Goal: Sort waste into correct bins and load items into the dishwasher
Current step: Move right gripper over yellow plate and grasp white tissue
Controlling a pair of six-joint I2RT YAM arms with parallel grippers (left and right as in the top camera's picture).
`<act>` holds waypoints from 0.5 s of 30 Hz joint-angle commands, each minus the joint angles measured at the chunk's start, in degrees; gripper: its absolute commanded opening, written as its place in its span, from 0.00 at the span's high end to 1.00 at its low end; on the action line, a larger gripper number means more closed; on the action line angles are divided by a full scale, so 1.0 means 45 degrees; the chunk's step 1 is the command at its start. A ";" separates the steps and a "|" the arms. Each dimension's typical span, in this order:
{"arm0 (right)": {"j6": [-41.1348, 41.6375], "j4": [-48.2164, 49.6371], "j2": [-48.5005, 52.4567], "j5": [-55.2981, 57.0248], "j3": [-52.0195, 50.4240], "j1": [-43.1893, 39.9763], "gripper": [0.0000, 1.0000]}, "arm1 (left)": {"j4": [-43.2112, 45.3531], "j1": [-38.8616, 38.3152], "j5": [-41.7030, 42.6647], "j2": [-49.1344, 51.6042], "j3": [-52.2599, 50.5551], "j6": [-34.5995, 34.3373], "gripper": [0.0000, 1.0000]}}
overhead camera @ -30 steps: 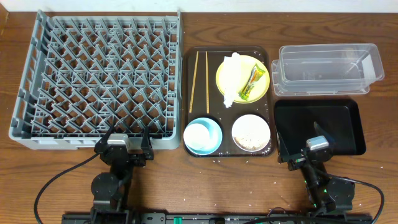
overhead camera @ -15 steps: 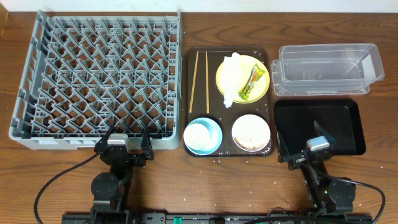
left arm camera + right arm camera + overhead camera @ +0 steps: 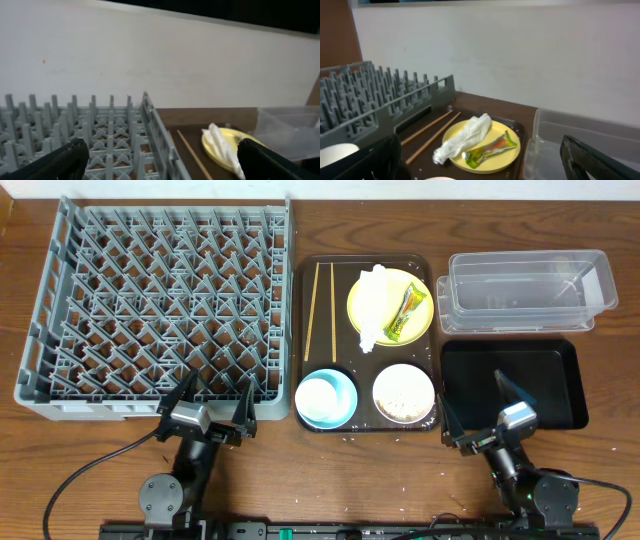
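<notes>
The grey dish rack (image 3: 160, 310) fills the left of the table. A brown tray (image 3: 430, 278) holds a yellow plate (image 3: 418, 322) with a white napkin (image 3: 372, 305) and a green-and-yellow wrapper (image 3: 406, 314), two chopsticks (image 3: 320, 310), a light blue bowl (image 3: 345, 402) with a small white cup (image 3: 319, 395) in it, and a white bowl (image 3: 404, 393) with rice scraps. The clear tub (image 3: 525, 290) and black tray (image 3: 515, 380) lie at right. My left gripper (image 3: 205, 402) is open near the rack's front edge. My right gripper (image 3: 475, 412) is open over the black tray's front left corner. The right wrist view shows the napkin (image 3: 465, 136) and wrapper (image 3: 490, 147).
Rice crumbs lie scattered on the brown tray and on the wooden table in front of it. A white wall stands behind the table. Cables run from both arm bases along the front edge.
Both arms have lifted and tilted a little; both grippers' fingers are spread as wide as before in the overhead view. The objects have not moved.
</notes>
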 commanded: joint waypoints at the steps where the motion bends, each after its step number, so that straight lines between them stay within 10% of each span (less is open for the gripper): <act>1: 0.0860 0.0068 0.1107 -0.0209 0.1423 -0.0131 0.01 | -0.0024 0.0044 0.0291 0.0233 0.1443 -0.1326 0.04; 15: 0.0831 -0.3254 1.1502 -0.3225 1.0108 -0.0121 0.01 | -0.3871 0.0044 0.2866 0.6790 0.7495 -0.1443 0.04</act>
